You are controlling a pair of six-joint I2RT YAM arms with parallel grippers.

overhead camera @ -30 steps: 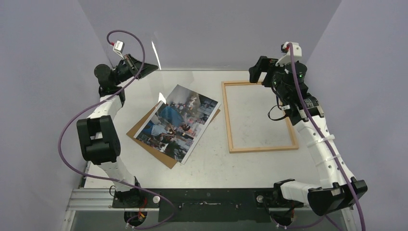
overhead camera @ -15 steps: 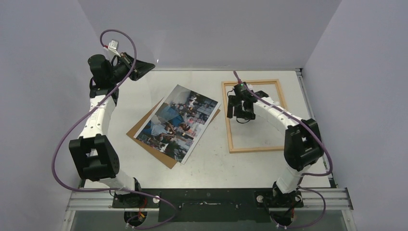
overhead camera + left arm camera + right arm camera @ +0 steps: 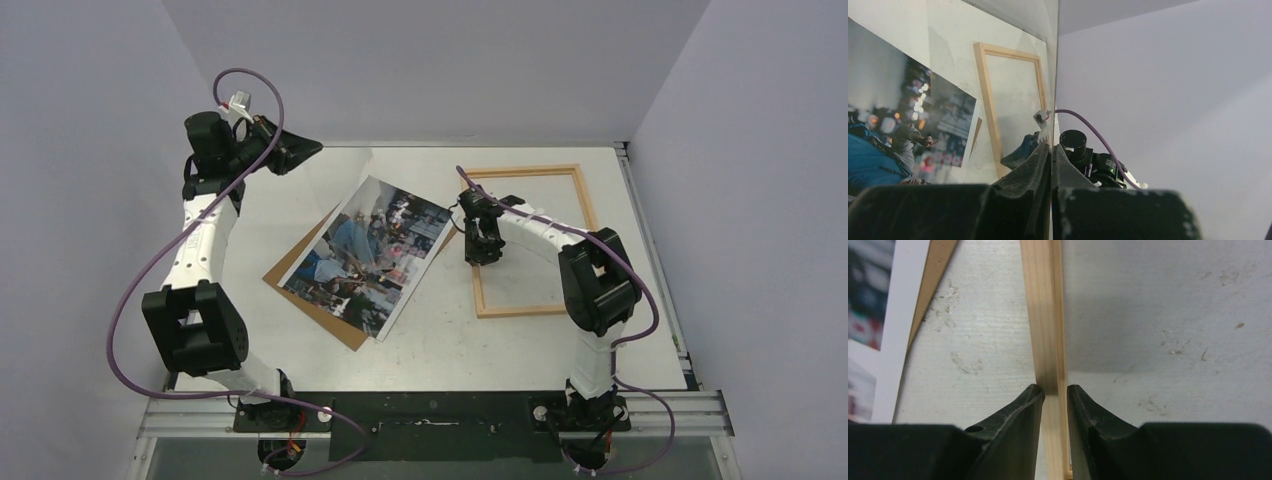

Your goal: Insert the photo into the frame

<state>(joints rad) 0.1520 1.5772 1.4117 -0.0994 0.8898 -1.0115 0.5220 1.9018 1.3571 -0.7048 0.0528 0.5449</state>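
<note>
Right jaws lowered since before, nipping left bar of thin pale-wood frame, left jaws shut on a thin clear sheet.

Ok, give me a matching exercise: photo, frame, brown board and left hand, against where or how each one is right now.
Things:
1. photo
2. frame
3. brown board
4. left hand

Places or states:
A. shut, raised near the far left corner of the table
B. its left bar sits between the fingers of the right hand
C. lying under the photo, edges sticking out
D. lying tilted on top of the board

Pairs: 1-D, 2-B, 3-C, 4-A
</note>
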